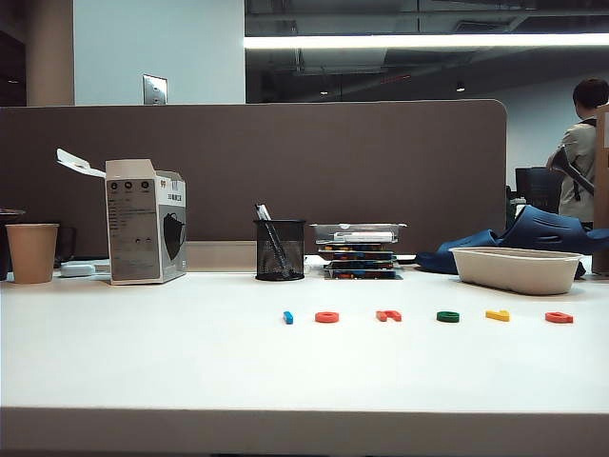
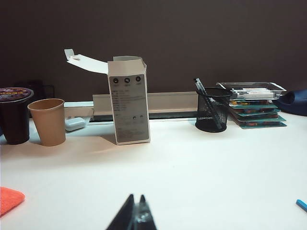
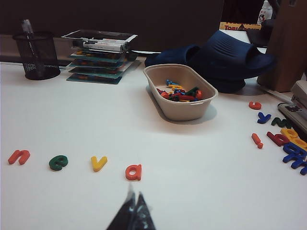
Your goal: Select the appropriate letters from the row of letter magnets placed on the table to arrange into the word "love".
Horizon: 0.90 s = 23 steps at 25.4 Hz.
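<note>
Six letter magnets lie in a row across the white table (image 1: 143, 362): a blue bar (image 1: 287, 317), an orange-red ring (image 1: 326, 316), an orange-red arch (image 1: 388, 315), a dark green e (image 1: 447, 316), a yellow V (image 1: 497, 315) and another orange-red letter (image 1: 559, 317). The right wrist view shows the arch (image 3: 19, 156), the e (image 3: 58, 162), the V (image 3: 99, 163) and the last letter (image 3: 134, 172) just beyond my right gripper (image 3: 135, 194), which is shut and empty. My left gripper (image 2: 135, 197) is shut and empty over bare table, the blue bar (image 2: 301, 205) far off to its side. Neither gripper shows in the exterior view.
Along the back stand a paper cup (image 1: 32, 252), an open white box (image 1: 145, 233), a mesh pen holder (image 1: 280, 249) and stacked trays (image 1: 359, 249). A beige tub (image 3: 180, 93) holds several letters beside blue slippers (image 3: 220, 55). More loose letters (image 3: 283, 139) lie farther right. An orange cloth (image 2: 9, 199) lies by the left gripper.
</note>
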### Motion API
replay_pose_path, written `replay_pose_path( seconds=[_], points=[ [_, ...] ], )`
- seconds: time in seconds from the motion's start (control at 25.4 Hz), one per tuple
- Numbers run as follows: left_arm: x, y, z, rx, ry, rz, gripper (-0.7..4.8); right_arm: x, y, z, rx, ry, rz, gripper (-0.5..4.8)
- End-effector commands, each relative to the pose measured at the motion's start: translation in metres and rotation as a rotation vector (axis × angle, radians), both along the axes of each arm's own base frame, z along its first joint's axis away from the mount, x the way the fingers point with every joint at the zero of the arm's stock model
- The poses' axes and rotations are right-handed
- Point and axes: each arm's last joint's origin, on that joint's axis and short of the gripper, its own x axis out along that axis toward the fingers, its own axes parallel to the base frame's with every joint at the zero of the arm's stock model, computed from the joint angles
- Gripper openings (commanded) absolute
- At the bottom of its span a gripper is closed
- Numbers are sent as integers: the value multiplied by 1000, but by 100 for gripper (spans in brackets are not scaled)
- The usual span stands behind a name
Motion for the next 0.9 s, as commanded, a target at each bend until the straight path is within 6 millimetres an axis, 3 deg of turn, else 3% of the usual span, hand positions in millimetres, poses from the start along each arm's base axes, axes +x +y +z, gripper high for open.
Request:
replay_pose_path(
  seconds=[0.04,0.51,0.75,0.9],
  points=[
    [0,0,3,6,-16,6,-5,0,0,0,-3,-14,-1,-1],
    [-3,0,15,-13,-92,-21,-6,0,0,0,-2,-14,-1,-1],
    [-20,-2,57,-42,-48,-143,-6,0,0,1,-2,-18,0,-1],
    [-50,-1,107,-95,-11,-167,-6,0,0,4,7,-44,0,-1]
  ],
)
